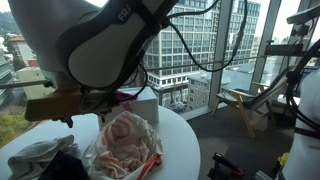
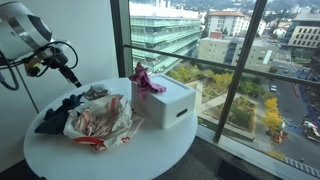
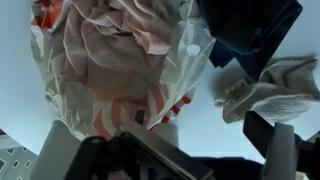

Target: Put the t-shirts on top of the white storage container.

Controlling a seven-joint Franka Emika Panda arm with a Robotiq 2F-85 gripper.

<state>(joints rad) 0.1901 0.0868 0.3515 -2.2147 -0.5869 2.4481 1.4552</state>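
A magenta t-shirt (image 2: 148, 80) lies on top of the white storage container (image 2: 168, 106) on the round table; both exterior views show it (image 1: 124, 100). A clear bag with pink-and-red clothes (image 2: 100, 122) (image 1: 125, 145) (image 3: 120, 50) lies beside the container. A dark navy garment (image 2: 58, 113) (image 3: 250, 30) and a pale grey-white garment (image 2: 95, 93) (image 3: 270, 85) lie next to the bag. My gripper (image 2: 70, 75) (image 3: 205, 152) hangs above the table near the garments. It is open and empty, with bare tabletop between its fingers.
The round white table (image 2: 150, 150) stands by a floor-to-ceiling window (image 2: 230, 60). The robot arm (image 1: 100, 40) fills much of an exterior view. A wooden chair frame (image 1: 240, 105) stands by the window. A wall (image 2: 90, 30) lies behind the table.
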